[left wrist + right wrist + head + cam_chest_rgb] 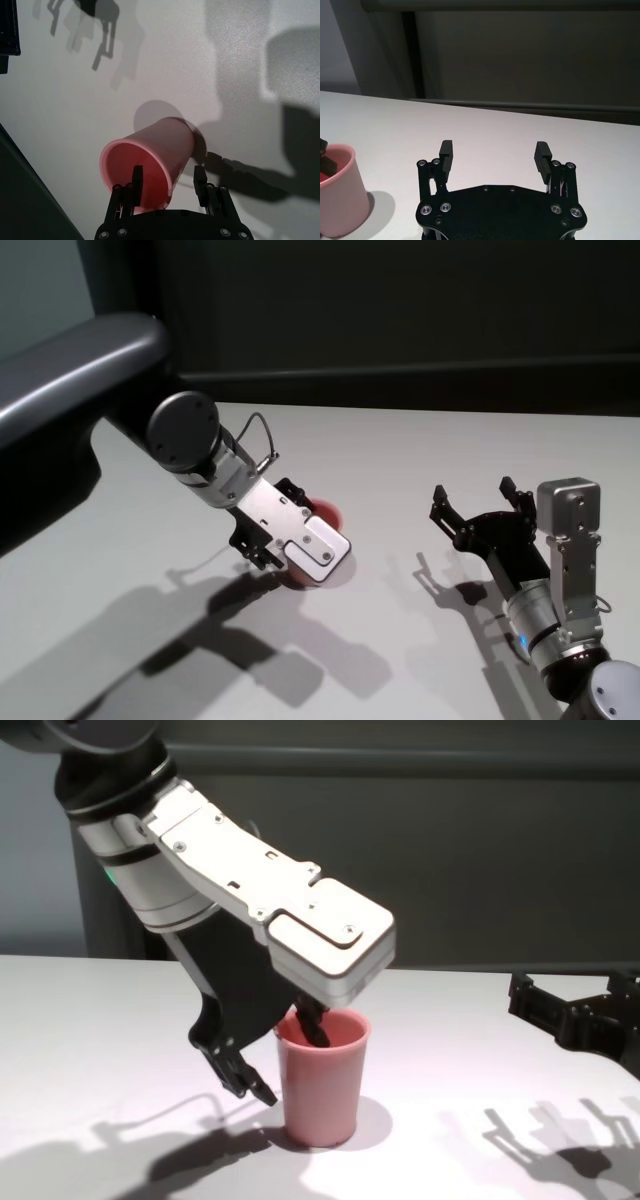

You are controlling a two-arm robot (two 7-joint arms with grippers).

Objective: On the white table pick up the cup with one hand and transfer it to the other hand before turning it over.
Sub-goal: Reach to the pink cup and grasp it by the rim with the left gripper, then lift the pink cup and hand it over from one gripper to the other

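The pink cup stands upright on the white table. My left gripper comes down over its rim from the left. One finger is inside the cup and the other finger is outside, with the cup wall between them. There is space on both sides of the wall, so the gripper is open. In the head view the left wrist hides most of the cup. My right gripper hovers open and empty to the cup's right, fingers pointing away from me. Its wrist view shows the cup off to one side.
A dark wall runs behind the table's far edge. The arms' shadows fall on the table toward me. Nothing else stands on the white surface in view.
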